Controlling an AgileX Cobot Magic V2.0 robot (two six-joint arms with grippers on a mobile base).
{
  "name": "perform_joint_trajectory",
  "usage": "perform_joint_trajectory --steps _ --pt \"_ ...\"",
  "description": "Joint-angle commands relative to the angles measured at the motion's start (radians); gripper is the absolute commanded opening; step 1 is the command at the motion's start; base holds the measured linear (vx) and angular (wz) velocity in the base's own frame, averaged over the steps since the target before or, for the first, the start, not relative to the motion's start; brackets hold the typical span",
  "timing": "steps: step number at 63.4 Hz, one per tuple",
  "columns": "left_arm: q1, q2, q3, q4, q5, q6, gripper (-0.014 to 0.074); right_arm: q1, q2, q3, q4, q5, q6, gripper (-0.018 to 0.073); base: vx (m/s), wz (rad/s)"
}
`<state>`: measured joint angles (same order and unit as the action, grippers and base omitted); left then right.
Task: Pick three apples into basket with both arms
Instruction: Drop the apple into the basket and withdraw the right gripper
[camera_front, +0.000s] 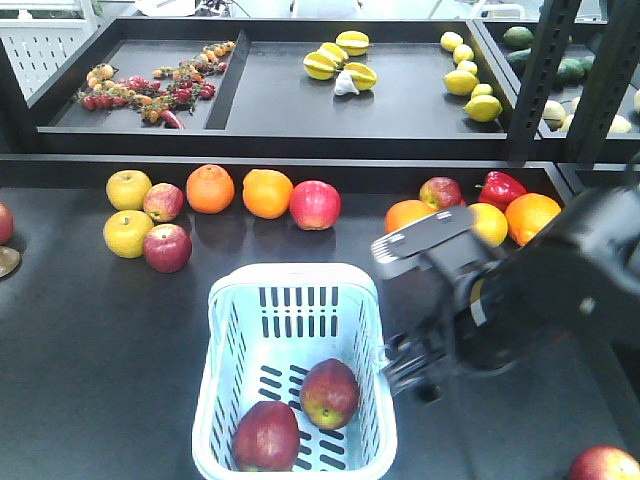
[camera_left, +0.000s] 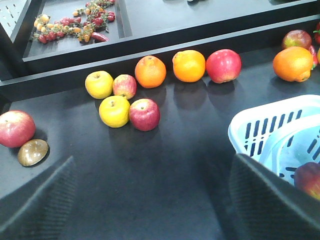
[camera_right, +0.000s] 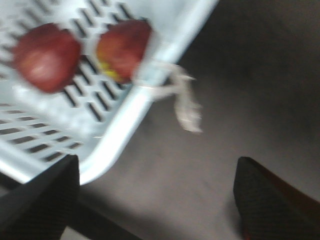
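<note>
The pale blue basket (camera_front: 292, 290) stands at the front middle of the dark table. Two dark red apples (camera_front: 267, 436) (camera_front: 330, 393) lie in it; both show in the right wrist view (camera_right: 46, 57) (camera_right: 122, 47). Another dark red apple (camera_front: 167, 247) lies at the left beside a yellow one, and it also shows in the left wrist view (camera_left: 144, 114). My right gripper (camera_right: 157, 160) is open and empty, just outside the basket's right rim (camera_right: 150, 95), where a clear plastic scrap (camera_right: 186, 107) hangs. My left gripper (camera_left: 155, 160) is open and empty over bare table, left of the basket (camera_left: 265, 127).
A red apple (camera_front: 603, 465) lies at the front right corner. A pinkish-red apple (camera_front: 315, 204), oranges (camera_front: 210, 188), yellow apples (camera_front: 128, 189) and a red pepper (camera_front: 502, 187) line the back of the table. Raised trays (camera_front: 400, 125) of fruit stand behind. Black uprights (camera_front: 540, 80) rise at the right.
</note>
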<state>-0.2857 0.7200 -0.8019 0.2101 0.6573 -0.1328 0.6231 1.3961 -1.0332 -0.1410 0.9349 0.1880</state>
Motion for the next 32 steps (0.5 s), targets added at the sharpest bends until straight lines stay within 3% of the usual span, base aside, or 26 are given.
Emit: perform_joint_trajectory --steps 1,32 --pt "-0.001 -0.001 -0.021 0.009 -0.062 -0.010 0.0593 -0.080 -0.034 -0.016 -0.017 0.005 -0.043 0.0595 0.00 0.00" --pt "-0.001 -0.001 -0.021 0.009 -0.062 -0.010 0.0593 -0.512 -0.100 0.372 -0.012 -0.099 -0.104 0.0595 0.00 0.00"
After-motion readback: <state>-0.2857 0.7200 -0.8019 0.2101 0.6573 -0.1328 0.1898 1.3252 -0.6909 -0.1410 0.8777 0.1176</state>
